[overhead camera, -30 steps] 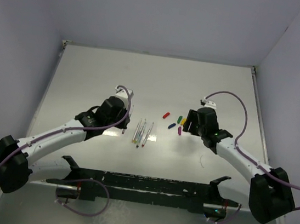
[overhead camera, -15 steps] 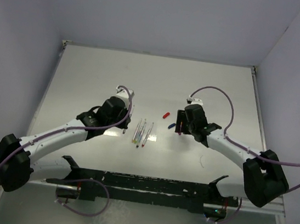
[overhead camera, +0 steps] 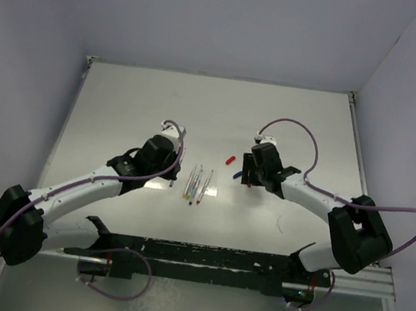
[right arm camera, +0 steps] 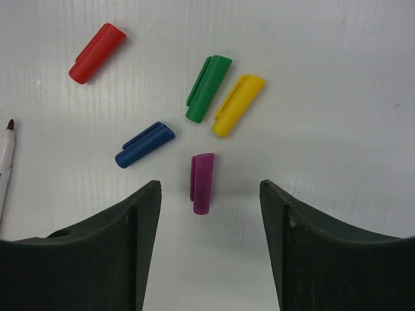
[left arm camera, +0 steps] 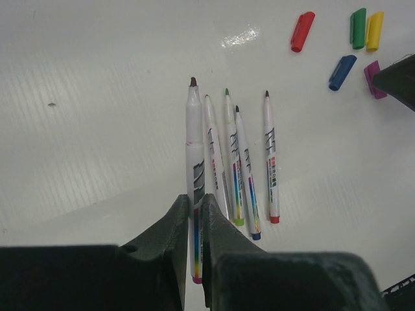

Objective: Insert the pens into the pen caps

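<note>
4 pens (left arm camera: pixel 246 175) are lying side by side on the white bench (overhead camera: pixel 161 103), a little left of its middle, their tips pointing toward the far side. The 5th pen (left arm camera: pixel 193 142), the one with the dark tip, is sitting just left of that row. The left pincer (left arm camera: pixel 196 204) is gripping it close to its near end, jaws pressing narrowly on the barrel. Whether this pen is touching the bench is not showing clearly. The near ends of 3 of the lying pens are showing green, blue and red.

5 caps are lying loose on the bench to the right of the pens, all apart from them. The red cap (right arm camera: pixel 97 53) is lying farthest left and far, by itself. The green cap (right arm camera: pixel 208 88) and the yellow cap (right arm camera: pixel 238 105) are lying just beside each other, almost parallel, on the right of the group. The blue cap (right arm camera: pixel 144 144) is lying nearer than the red cap and left of the purple cap (right arm camera: pixel 201 183).

The right pincer (right arm camera: pixel 211 191) is hanging over the caps with its jaws standing wide and holding nothing. In its wrist view the purple cap is lying in the gap between the 2 fingers, touching neither. In the overhead view this pincer is covering all but the red and blue caps.
</note>
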Action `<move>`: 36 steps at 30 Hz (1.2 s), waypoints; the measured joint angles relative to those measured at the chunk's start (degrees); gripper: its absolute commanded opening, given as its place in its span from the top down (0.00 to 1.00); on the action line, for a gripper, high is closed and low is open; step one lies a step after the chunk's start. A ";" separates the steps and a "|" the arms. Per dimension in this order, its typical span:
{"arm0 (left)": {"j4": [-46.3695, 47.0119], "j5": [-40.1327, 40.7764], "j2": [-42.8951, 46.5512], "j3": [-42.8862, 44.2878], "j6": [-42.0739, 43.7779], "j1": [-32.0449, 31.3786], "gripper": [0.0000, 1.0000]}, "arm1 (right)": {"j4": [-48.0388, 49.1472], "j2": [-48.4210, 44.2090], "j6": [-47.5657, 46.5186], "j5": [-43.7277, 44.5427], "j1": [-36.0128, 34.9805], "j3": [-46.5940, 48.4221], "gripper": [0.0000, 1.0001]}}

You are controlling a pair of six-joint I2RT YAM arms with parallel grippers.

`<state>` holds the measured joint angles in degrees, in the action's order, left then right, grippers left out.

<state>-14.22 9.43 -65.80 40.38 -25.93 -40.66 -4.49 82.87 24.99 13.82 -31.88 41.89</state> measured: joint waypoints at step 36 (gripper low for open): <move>0.31 0.00 -0.96 0.00 0.02 0.00 1.00 | -2.34 7.98 0.07 1.18 -1.25 4.26 0.54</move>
<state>-13.91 9.43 -66.76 40.38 -25.91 -40.66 -6.83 90.85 25.06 15.00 -33.12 46.15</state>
